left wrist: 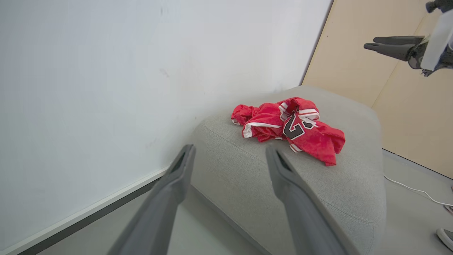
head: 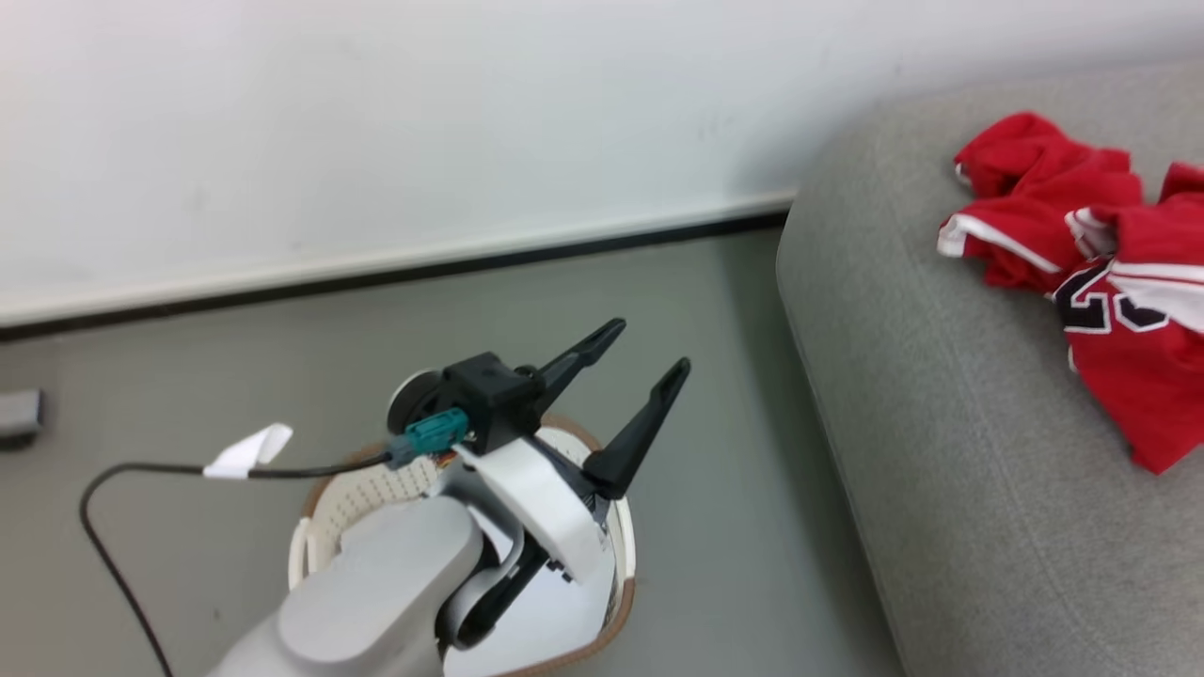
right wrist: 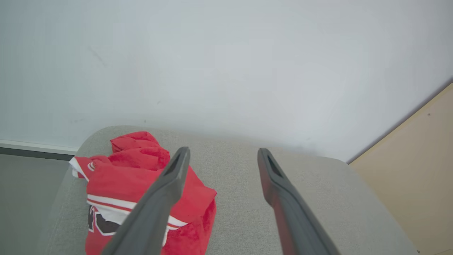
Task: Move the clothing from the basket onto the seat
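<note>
Clothing (head: 1025, 202): lies in a red heap on the grey seat (head: 941, 470), well apart from the basket (head: 362, 494).
Left gripper (head: 649, 345): fingers spread wide, holding nothing, above the basket.
Right gripper (right wrist: 223, 151): fingers spread wide, holding nothing, raised well clear of the heap, off to its right.
Risk: no finger is near enough to catch the cloth and drag it off the seat.
</note>
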Motion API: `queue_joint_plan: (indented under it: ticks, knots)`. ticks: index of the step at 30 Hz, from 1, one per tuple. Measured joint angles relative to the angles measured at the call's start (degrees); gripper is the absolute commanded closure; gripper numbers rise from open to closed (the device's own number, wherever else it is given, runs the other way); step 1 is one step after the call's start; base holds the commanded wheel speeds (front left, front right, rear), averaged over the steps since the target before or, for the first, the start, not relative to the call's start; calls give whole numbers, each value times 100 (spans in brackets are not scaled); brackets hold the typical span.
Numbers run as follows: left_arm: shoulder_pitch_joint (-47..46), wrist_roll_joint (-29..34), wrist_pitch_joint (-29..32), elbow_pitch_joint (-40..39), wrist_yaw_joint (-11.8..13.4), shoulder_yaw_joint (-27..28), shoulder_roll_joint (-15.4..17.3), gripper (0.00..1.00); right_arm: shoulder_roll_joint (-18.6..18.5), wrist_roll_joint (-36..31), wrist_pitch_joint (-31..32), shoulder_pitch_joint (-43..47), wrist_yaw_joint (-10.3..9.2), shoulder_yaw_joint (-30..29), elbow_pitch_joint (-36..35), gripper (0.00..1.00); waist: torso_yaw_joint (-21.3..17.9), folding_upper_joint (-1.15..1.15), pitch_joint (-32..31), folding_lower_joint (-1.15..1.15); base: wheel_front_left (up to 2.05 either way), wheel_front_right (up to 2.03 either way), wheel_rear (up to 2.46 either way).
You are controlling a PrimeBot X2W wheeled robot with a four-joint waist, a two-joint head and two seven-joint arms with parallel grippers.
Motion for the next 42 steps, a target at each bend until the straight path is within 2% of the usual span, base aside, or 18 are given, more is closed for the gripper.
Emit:
queue_joint_plan:
  ticks: [5, 12, 18, 23, 25, 27, 33, 39, 42]
  knots:
    - [373, -135, -19, -60, 202, 292, 41, 0, 9, -103, -145, 169, 0, -48, -630, 0, 72, 0, -431, 0, 0, 0, 0]
    - [844, -154, -21, -321, 472, 883, 280, 0, 438, -168, -360, 772, 0, -403, -1352, 0, 300, 0, -924, -1, 0, 0, 0]
    - [1386, -51, -21, -350, 815, 1459, 535, 0, 1043, -389, -545, 1501, -1, -877, -1979, 0, 553, 0, -1213, -1, 0, 0, 0]
    - [1901, -188, -21, -407, 979, 2070, 538, 0, 1651, -449, -712, 2236, 0, -1220, -2425, 0, 763, 0, -1306, -1, 0, 0, 0]
    - [2132, -243, -21, -563, 868, 2376, 455, 0, 1873, -634, -789, 2520, -1, -1323, -2517, 0, 837, 0, -1322, 0, 0, 0, 0]
    - [2374, -140, -21, -573, 859, 2604, 424, 0, 2149, -731, -862, 2800, -1, -1451, -2566, 0, 897, 0, -1339, 0, 0, 0, 0]
    - [2936, 259, -21, -535, 939, 3293, 242, 0, 2818, -1069, -1187, 3478, -1, -1630, -2605, 0, 1049, 0, -1364, 0, 0, 0, 0]
    - [3402, 772, -21, -443, 1037, 4027, -73, 0, 3328, -1157, -1511, 3877, 0, -1674, -2440, 0, 1170, 0, -1375, 0, 0, 0, 0]
    - [3519, 1006, -21, -304, 933, 4243, -247, 0, 3448, -1171, -1601, 4025, 0, -1684, -2312, 0, 1230, 0, -1378, 0, 0, 0, 0]
